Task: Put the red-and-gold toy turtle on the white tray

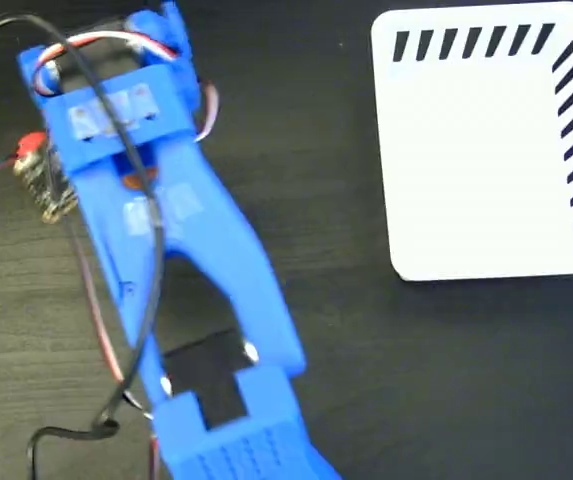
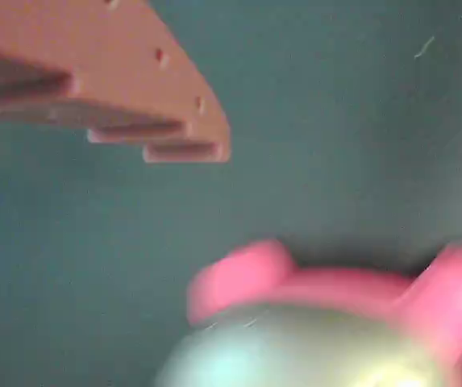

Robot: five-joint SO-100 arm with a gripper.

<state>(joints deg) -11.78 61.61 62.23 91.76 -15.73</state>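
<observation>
The red-and-gold toy turtle [image 1: 46,185] is hidden under my blue arm [image 1: 186,230] in the fixed view, lying on the dark table. In the wrist view the turtle [image 2: 311,339] fills the bottom, blurred and very close, with its gold shell and two red feet showing. One finger [image 2: 134,81] of my gripper [image 2: 214,210] reaches in from the top left, with a clear gap between it and the turtle. The other finger is out of view. The gripper looks open. The white tray [image 1: 476,160], striped along two edges, lies far off at the top right, with nothing on it.
Black and red cables [image 1: 116,330] loop along the arm's left side. Dark wooden tabletop [image 1: 366,350] lies between the arm and the tray.
</observation>
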